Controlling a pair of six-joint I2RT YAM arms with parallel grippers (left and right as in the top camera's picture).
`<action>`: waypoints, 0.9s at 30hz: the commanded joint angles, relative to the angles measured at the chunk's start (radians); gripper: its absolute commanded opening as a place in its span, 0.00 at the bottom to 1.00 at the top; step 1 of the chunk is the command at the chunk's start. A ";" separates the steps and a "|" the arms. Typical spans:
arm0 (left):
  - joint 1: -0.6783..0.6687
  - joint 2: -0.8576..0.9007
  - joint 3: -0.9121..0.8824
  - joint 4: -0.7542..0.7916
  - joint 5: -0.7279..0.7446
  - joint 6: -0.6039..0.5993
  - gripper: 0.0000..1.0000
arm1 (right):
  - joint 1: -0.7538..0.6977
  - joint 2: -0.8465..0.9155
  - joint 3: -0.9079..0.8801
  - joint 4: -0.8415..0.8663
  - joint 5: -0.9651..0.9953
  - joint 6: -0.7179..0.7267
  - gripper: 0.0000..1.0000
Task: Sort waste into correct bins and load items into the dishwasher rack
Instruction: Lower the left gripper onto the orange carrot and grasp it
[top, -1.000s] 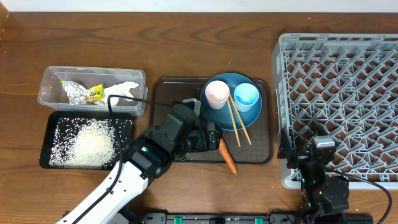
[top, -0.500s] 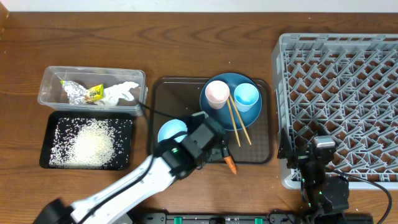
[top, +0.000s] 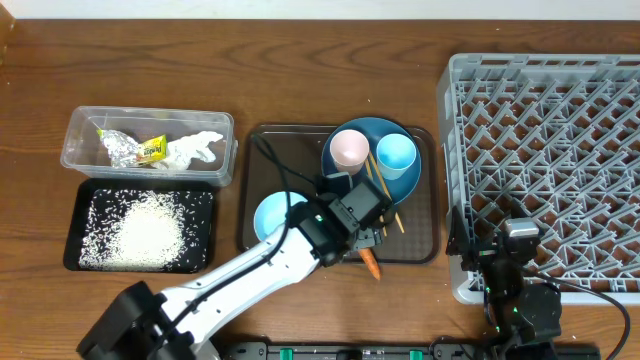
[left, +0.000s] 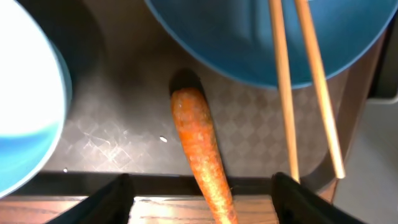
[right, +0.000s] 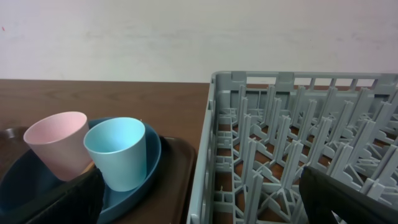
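The small orange carrot (top: 369, 262) lies across the front rim of the brown serving tray (top: 300, 150), its tip on the table. My left gripper (top: 362, 238) hangs open right above it. In the left wrist view the carrot (left: 198, 146) lies between the open fingers (left: 202, 202). The blue plate (top: 405, 188) holds the pink cup (top: 349, 150), the light blue cup (top: 396, 155) and the chopsticks (top: 382, 197). The light blue bowl (top: 268, 215) sits on the tray's left. My right gripper (right: 205, 208) is open and empty at the grey rack (top: 545, 170).
The clear tub (top: 80, 165) at the left holds the foil wrapper (top: 125, 148) and the tissue (top: 195, 148). The black tray (top: 75, 225) below it holds the rice (top: 145, 225). The rack's near wall (right: 214, 155) stands beside the brown tray.
My left gripper has come down closer to the carrot. The light blue bowl has come into view behind it. The right arm has not moved.
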 joint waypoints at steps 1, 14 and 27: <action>-0.025 0.050 0.014 0.017 -0.026 -0.009 0.69 | -0.016 -0.005 -0.001 -0.005 -0.003 -0.011 0.99; -0.050 0.198 0.014 0.074 -0.017 -0.036 0.68 | -0.016 -0.005 -0.001 -0.005 -0.003 -0.011 0.99; -0.050 0.263 0.014 0.101 -0.017 -0.047 0.51 | -0.016 -0.005 -0.001 -0.005 -0.003 -0.012 0.99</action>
